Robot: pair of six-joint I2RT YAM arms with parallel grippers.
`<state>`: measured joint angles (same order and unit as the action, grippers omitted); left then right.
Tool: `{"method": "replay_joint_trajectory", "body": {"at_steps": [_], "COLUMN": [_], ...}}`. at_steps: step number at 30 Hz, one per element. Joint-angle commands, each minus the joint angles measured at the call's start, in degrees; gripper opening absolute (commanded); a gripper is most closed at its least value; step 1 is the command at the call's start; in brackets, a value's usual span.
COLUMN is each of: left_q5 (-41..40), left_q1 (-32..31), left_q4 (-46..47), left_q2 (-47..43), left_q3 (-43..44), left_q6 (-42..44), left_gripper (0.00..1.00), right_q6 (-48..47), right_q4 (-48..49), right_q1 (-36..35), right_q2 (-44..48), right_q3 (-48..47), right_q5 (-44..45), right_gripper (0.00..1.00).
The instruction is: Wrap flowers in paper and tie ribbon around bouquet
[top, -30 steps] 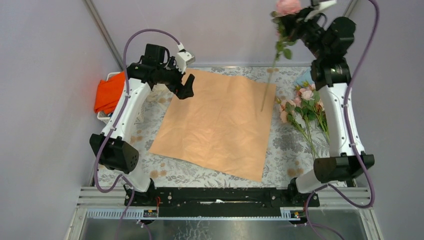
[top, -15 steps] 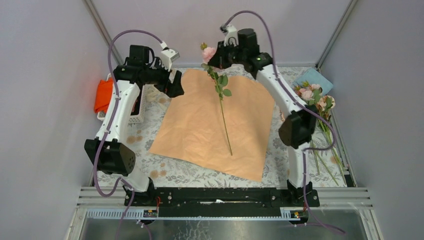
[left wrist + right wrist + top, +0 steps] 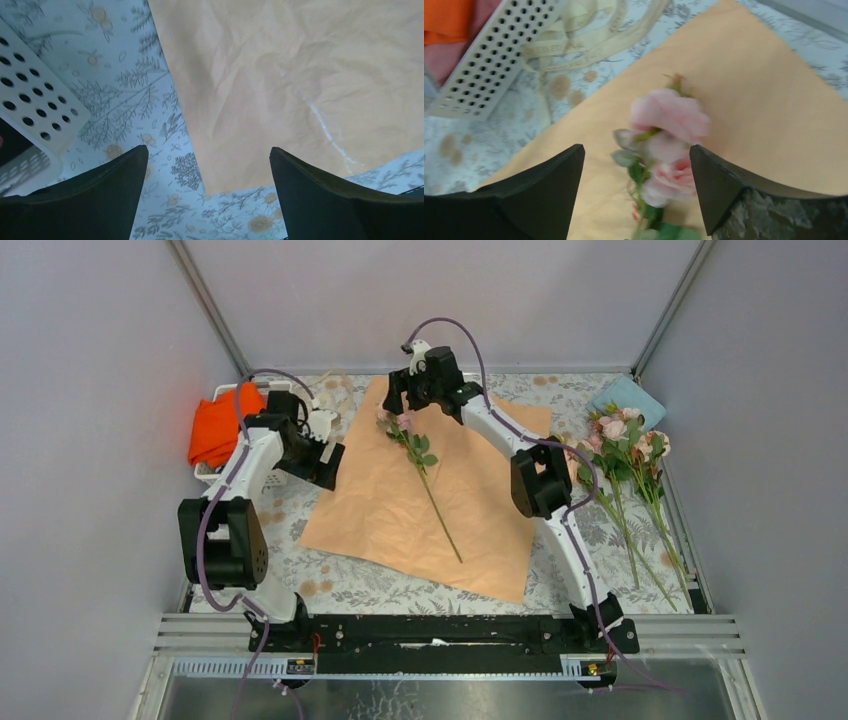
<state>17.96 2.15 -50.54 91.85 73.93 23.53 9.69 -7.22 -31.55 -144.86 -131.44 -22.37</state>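
Note:
The paper (image 3: 470,500) lies flat on the table, peach face up. One flower (image 3: 405,430) lies on it, pink blooms at the far left and the stem running toward the near right. My right gripper (image 3: 398,402) hovers over those blooms, open; in the right wrist view the blooms (image 3: 669,130) sit blurred between the spread fingers of the right gripper (image 3: 638,148), not gripped. The other flowers (image 3: 620,440) lie at the table's right. My left gripper (image 3: 327,462) is open and empty at the paper's left edge; in its wrist view the gripper (image 3: 208,148) is over a corner of the paper (image 3: 300,75). The cream ribbon (image 3: 589,40) lies beside the basket.
A white perforated basket (image 3: 35,115) holding an orange cloth (image 3: 220,425) stands at the far left, close to my left arm. A light blue folded cloth (image 3: 625,395) lies at the far right corner. A floral-print cover (image 3: 350,585) shows around the paper.
My right arm swung from high at the far right to the paper's far left with one flower, lowered it onto the paper and opened. My left gripper dropped toward the paper's left edge.

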Motion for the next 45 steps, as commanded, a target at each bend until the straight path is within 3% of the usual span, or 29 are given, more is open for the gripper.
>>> {"method": "replay_joint_trajectory", "body": {"at_steps": [1, 2, 6, 11, 16, 23, 28, 30, 34, 38, 40, 45], "left_q5": [-7.29, -7.27, -5.58, -3.92, -3.53, -5.51, -8.19, -10.39, -13.67, -17.51, -19.53, -19.35], "left_q1": [0.06, 0.05, 0.04, 0.00, -0.36, -4.49, -6.01, -6.02, -6.02, -5.94, -5.84, -5.84], "left_q4": [3.04, 2.54, -1.05, -5.83, -6.98, -3.49, 1.13, 3.79, 7.96, 12.25, 14.68, 19.08], "left_q2": [-3.22, -4.17, -8.56, -12.09, -14.37, -14.15, -12.80, -12.14, -11.35, -10.91, -9.78, -4.64], "left_q3": [-5.00, -6.74, -13.96, -19.50, -23.63, -27.93, -29.31, -29.87, -30.35, -30.05, -29.35, -24.30], "left_q6": [4.67, 6.42, 13.77, 19.43, 21.98, 21.63, 20.04, 18.94, 17.16, 15.43, 14.61, 10.74], "left_gripper": [0.98, 0.98, 0.99, 0.99, 0.99, 0.99, 0.99, 0.99, 0.99, 0.99, 0.99, 0.99], "right_q6": [-6.05, -7.62, -12.88, -11.69, -11.71, 6.05, 5.32, 4.40, 4.34, 9.44, 11.08, 10.37], "right_q4": [-2.93, -3.82, -5.82, -12.66, -14.87, 1.41, 1.42, 0.55, 1.75, 11.06, 14.38, 20.62], "right_q1": [2.77, 4.22, 12.51, 22.38, 24.86, 25.23, 23.86, 23.64, 24.58, 27.90, 29.61, 32.10], "right_q2": [2.08, 4.30, 12.10, 4.52, -6.45, -11.98, -12.97, -13.15, -9.79, -2.14, 1.90, 13.27], "right_q3": [-6.12, -3.70, 8.20, 3.01, -8.64, -6.44, -4.41, -4.56, -1.15, 8.64, 15.04, 31.38], "right_q5": [6.63, 5.57, -2.01, -7.72, -13.82, -27.62, -27.21, -28.08, -28.95, -28.93, -29.64, -25.56], "right_gripper": [0.92, 0.98, 1.00, 0.98, 1.00, 0.97, 0.93, 0.86, 0.50, 0.15, 0.03, 0.00]}}
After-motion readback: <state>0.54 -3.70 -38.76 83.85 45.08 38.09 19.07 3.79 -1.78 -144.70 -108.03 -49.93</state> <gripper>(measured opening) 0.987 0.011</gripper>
